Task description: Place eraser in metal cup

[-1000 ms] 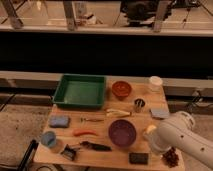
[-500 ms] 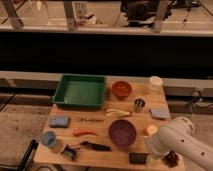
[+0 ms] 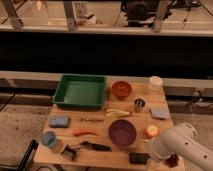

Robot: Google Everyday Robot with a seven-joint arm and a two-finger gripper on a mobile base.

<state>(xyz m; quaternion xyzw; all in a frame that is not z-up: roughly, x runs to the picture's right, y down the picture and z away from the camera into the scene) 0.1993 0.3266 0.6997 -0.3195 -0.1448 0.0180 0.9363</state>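
Note:
The black eraser [image 3: 139,158] lies flat on the wooden table [image 3: 100,129] near its front edge, in front of the purple bowl [image 3: 122,133]. The small metal cup [image 3: 139,104] stands upright farther back, right of centre, between the brown bowl [image 3: 121,89] and a blue-grey pad [image 3: 160,114]. My white arm [image 3: 182,147] comes in from the lower right. Its gripper [image 3: 154,150] end sits just right of the eraser, low over the table. The arm's bulk covers the gripper's tip.
A green tray [image 3: 80,91] stands at the back left and a white translucent cup [image 3: 156,83] at the back right. An orange fruit [image 3: 152,131], a light blue cup [image 3: 49,139], another blue-grey pad [image 3: 59,121], a red pepper [image 3: 84,132] and a black tool [image 3: 95,146] lie around.
My arm has moved down, toward the table's front edge and the eraser. The eraser and the metal cup have not moved.

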